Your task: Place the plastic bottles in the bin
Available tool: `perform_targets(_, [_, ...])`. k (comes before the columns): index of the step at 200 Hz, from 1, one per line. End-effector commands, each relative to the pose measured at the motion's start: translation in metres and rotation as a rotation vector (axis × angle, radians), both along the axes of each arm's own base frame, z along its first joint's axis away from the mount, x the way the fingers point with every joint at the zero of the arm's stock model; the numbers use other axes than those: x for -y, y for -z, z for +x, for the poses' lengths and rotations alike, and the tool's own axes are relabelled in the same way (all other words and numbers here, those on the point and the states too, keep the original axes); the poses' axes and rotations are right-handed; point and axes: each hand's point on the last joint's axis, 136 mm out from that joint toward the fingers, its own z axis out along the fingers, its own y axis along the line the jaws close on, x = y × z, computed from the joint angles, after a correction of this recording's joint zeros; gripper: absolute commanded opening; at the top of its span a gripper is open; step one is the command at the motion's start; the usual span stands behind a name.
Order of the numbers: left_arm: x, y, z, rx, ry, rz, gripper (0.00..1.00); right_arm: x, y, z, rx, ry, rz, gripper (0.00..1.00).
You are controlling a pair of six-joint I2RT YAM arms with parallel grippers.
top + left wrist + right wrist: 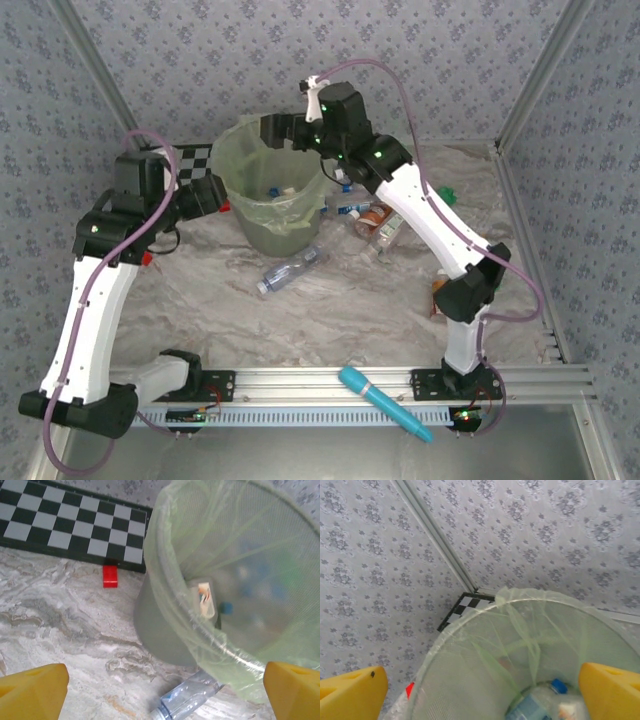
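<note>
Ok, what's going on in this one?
Two arms are sorting bottles into the bin. The right gripper hangs open and empty over the bin's mouth, with a blue-capped bottle lying inside below it. The left gripper is open too, held up beside the bin, facing a clear bottle that lies on the table at the bin's foot. Several more bottles lie to the bin's right, so the job is not finished.
</note>
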Motion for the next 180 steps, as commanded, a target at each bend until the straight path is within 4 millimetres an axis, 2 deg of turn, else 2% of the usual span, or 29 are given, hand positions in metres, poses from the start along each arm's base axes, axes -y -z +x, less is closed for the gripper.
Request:
perform_targets(1, [0.003, 0.007, -0.004, 0.014, 0.038, 0.010, 0.97, 0.030, -0.011, -0.006, 0.047, 0.062, -0.033, 1.00])
perform_targets(44, [0.011, 0.059, -0.018, -0.056, 0.062, -0.006, 0.94, 0.074, 0.011, -0.015, 0.018, 0.152, -0.048, 1.00])
perform_targets(61, [0.025, 0.087, -0.022, -0.064, 0.099, -0.009, 0.88, 0.093, 0.019, -0.019, 0.007, 0.195, -0.057, 1.00])
perform_targets(82, [0.038, 0.119, -0.028, -0.063, 0.119, 0.003, 0.87, 0.119, 0.033, -0.027, -0.018, 0.249, -0.084, 1.00])
perform_targets(118, [0.059, 0.160, -0.033, -0.071, 0.150, -0.027, 0.88, 0.162, 0.060, -0.044, -0.071, 0.343, -0.106, 1.00])
perform_targets(143, [0.076, 0.184, -0.033, -0.069, 0.200, -0.039, 0.88, 0.184, 0.073, -0.054, -0.116, 0.392, -0.127, 1.00])
perform_targets(180, [0.101, 0.204, -0.025, -0.004, 0.281, -0.067, 0.90, 0.200, 0.075, -0.064, -0.129, 0.431, -0.150, 1.00])
